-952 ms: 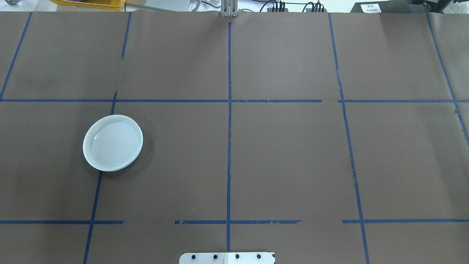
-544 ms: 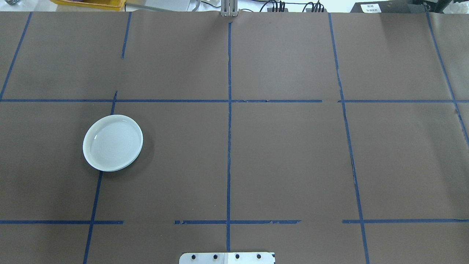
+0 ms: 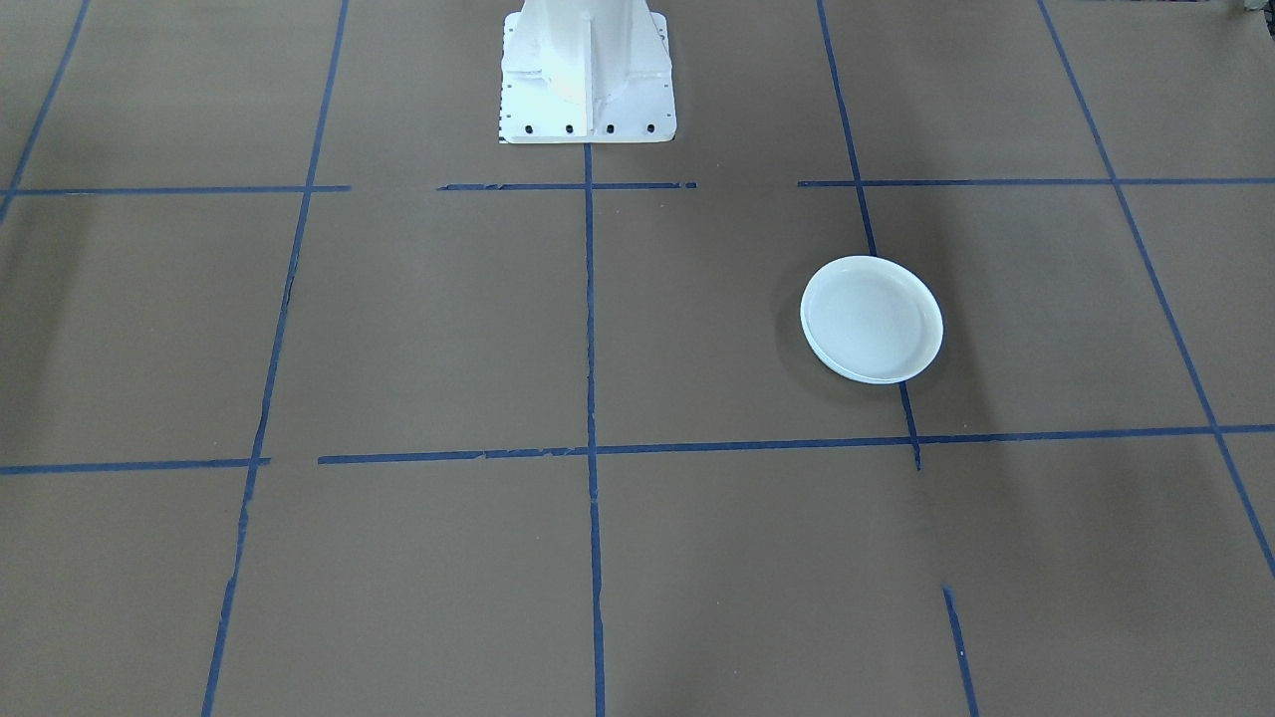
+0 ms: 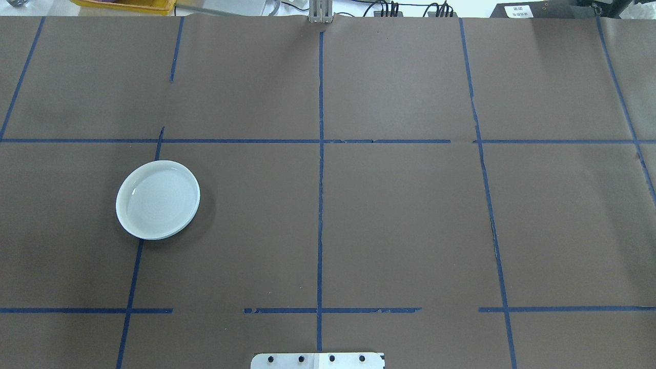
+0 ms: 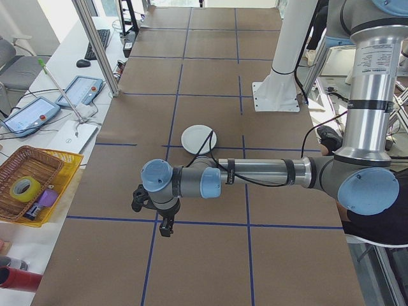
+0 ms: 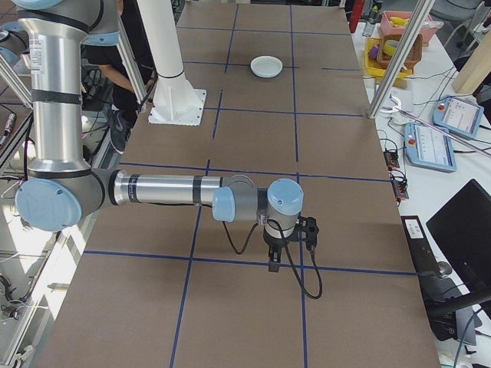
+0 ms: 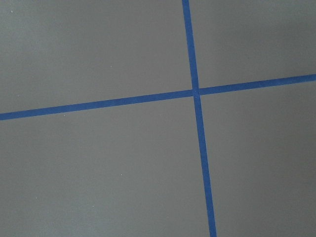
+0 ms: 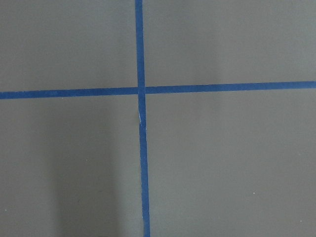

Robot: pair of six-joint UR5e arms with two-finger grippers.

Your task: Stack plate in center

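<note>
One pale, glossy round plate (image 4: 158,200) lies left of the table's middle, also seen in the front view (image 3: 872,319) and small in both side views (image 5: 198,137) (image 6: 267,66). A thin second rim shows under its near edge, so it looks like a stack; I cannot tell how many plates are in it. My left gripper (image 5: 167,228) hangs over a tape cross, well short of the plate, near the table's left end. My right gripper (image 6: 273,264) hangs near the opposite end. Whether either is open or shut, I cannot tell. Both wrist views show only brown paper and blue tape.
The white robot pedestal (image 3: 586,70) stands at the table's robot-side edge. Beyond the long edge opposite the robot are a yellow tray with a wicker basket (image 5: 32,185), tablets (image 5: 80,90) and an aluminium post (image 5: 95,44). A person in dark clothes (image 6: 115,61) stands behind the robot.
</note>
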